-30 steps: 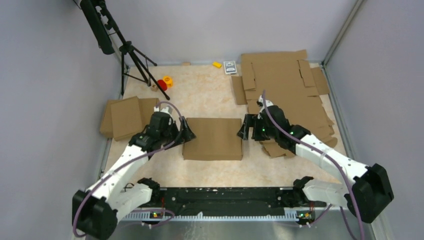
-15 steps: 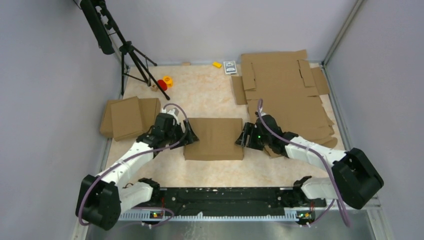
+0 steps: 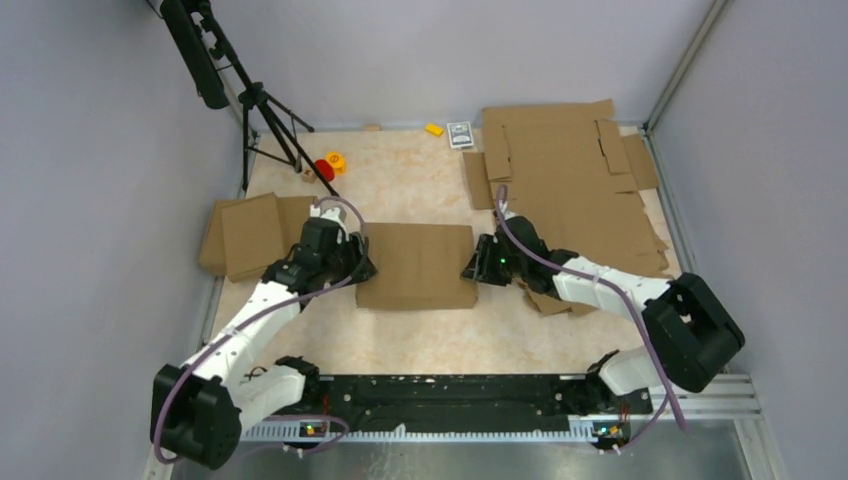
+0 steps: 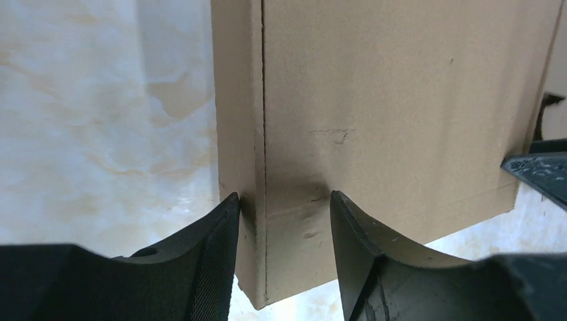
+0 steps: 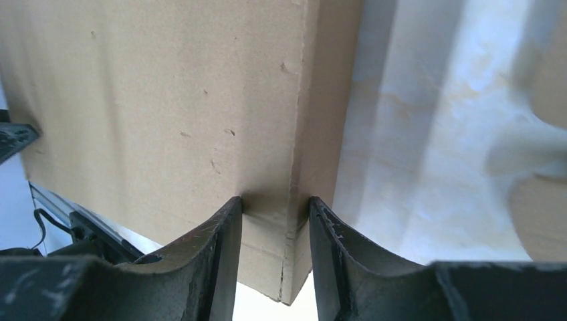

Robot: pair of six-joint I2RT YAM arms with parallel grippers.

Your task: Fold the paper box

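Note:
The paper box [image 3: 417, 265] is a closed, shallow brown carton in the middle of the table, seen from the top. My left gripper [image 3: 358, 268] is shut on its left edge and my right gripper [image 3: 472, 270] on its right edge. In the left wrist view the gripper [image 4: 281, 221] straddles the near corner of the box [image 4: 388, 120], one finger on the side wall and one on the broad face. In the right wrist view the gripper [image 5: 274, 214] clamps the opposite corner of the box [image 5: 167, 100] the same way. The box appears lifted slightly off the table.
A pile of slotted cardboard sheets [image 3: 570, 170] lies at the back right, with scraps [image 3: 545, 298] under the right arm. Smaller cardboard pieces [image 3: 250, 235] lie at the left. A tripod [image 3: 260, 110], a red and an orange item [image 3: 325, 168], a yellow block [image 3: 434, 129] and a small card box [image 3: 460, 134] stand at the back.
Both grippers have moved the box a little to the left and farther from the bases. Both arms have shifted slightly with it.

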